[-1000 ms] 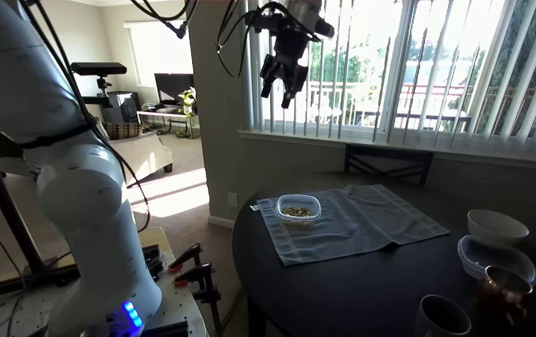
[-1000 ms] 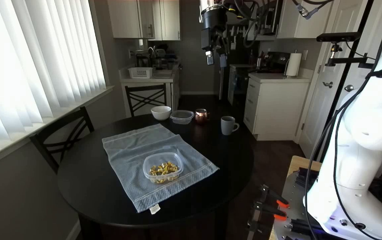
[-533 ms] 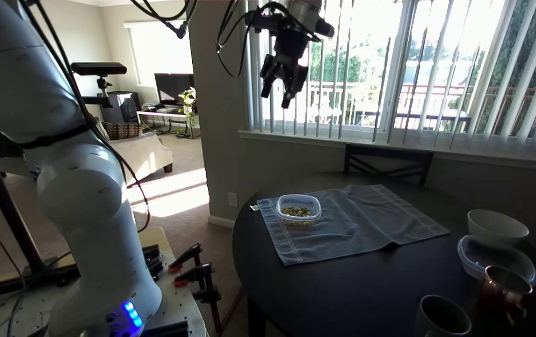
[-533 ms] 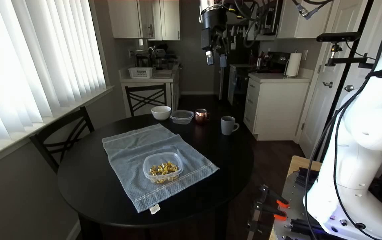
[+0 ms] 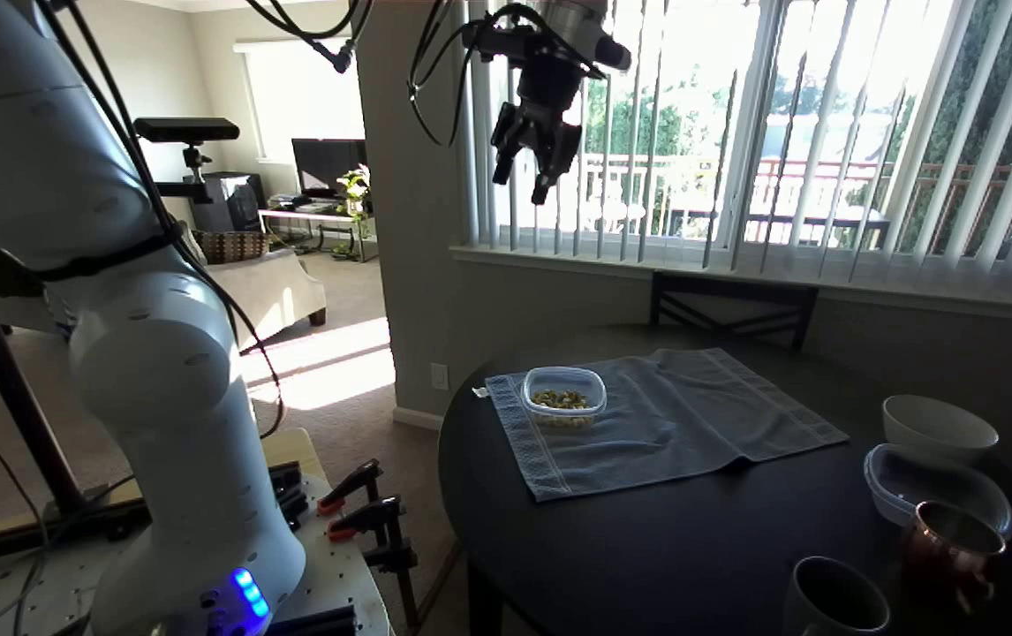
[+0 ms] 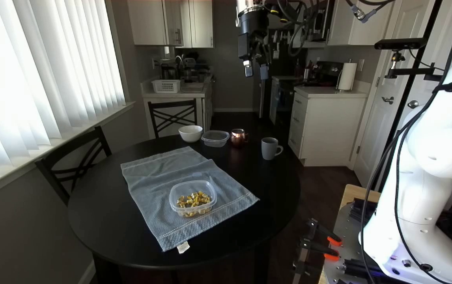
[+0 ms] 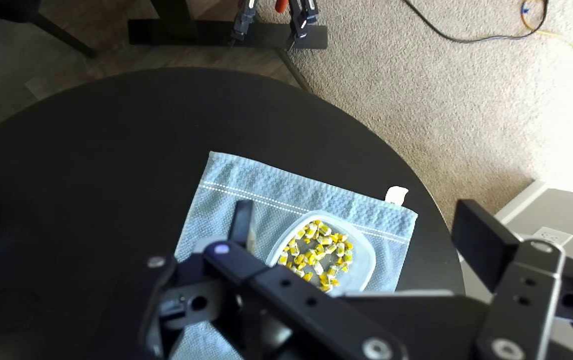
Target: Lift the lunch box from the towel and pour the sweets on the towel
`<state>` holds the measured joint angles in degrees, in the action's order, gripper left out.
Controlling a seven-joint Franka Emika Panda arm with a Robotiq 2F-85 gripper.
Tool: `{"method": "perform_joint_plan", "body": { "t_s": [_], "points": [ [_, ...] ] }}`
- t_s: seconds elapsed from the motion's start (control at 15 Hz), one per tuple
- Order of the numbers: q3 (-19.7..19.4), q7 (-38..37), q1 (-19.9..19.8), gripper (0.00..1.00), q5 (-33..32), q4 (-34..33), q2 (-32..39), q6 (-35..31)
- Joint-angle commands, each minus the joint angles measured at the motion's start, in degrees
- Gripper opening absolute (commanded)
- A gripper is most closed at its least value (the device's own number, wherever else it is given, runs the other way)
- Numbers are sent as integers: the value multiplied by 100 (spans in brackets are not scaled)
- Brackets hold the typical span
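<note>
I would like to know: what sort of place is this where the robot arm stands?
Most likely a home's dining area: there is a dark round table, with white kitchen cabinets and a beige sofa or armchair in the background.

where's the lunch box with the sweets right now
In an exterior view, the lunch box is a little left of centre, on the towel near the end with the white tag; the sweets are inside it.
</note>
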<state>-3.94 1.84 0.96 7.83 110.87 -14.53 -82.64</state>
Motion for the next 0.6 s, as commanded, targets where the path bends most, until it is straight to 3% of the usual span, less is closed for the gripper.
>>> {"method": "perform_joint_plan", "body": {
  "t_s": [0.0,0.27,0.53],
  "points": [
    [74,68,-72,100,21,-86,43,-2],
    [397,144,172,100,136,-844,513,-298],
    [728,-268,356,100,180,-1668,1315,-566]
  ]
}}
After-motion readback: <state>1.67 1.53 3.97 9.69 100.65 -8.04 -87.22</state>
